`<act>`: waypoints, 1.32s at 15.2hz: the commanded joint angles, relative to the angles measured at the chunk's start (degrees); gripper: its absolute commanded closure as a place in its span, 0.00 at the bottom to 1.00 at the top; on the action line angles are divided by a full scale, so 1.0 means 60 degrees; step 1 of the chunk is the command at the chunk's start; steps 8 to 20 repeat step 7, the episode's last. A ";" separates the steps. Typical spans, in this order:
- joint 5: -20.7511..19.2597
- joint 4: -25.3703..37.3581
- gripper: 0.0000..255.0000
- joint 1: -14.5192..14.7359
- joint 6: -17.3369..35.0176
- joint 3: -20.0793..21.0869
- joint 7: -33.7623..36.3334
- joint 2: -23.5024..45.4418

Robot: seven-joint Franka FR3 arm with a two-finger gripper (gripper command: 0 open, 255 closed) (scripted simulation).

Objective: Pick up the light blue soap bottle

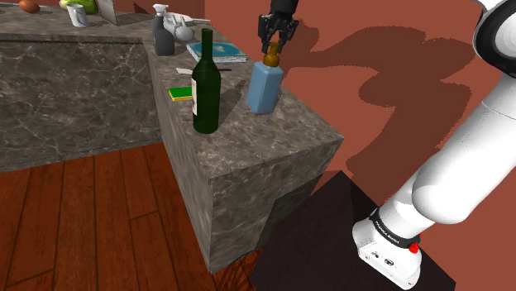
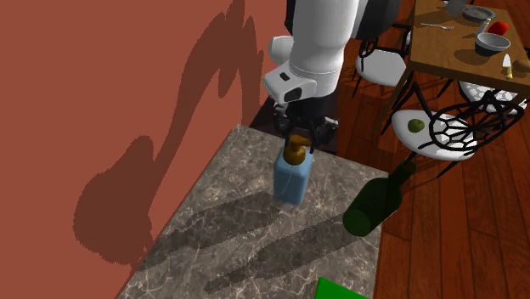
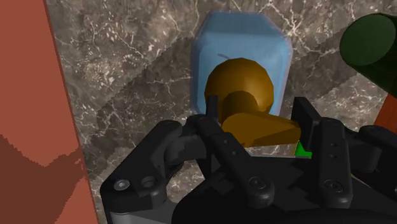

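Gripper [image 1: 274,48] open, jaws astride the brown pump head [image 3: 240,86] of the light blue soap bottle [image 1: 265,89], which stands upright near the dark green wine bottle [image 1: 206,93]. My worry: the grip slips on that rounded pump, and the soap bottle tips toward the wine bottle.

In the wrist view the brown pump [image 3: 238,79] hid the light blue soap bottle's [image 3: 242,35] neck. The second exterior view's bottom edge cut off a green object [image 2: 343,290].
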 commanded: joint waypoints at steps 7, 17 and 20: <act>-0.0023 0.1079 1.00 0.0024 -0.0868 0.0016 0.0029 0.0210; -0.0023 0.1079 1.00 0.0024 -0.0868 0.0016 0.0029 0.0210; -0.0023 0.1079 1.00 0.0024 -0.0868 0.0016 0.0029 0.0210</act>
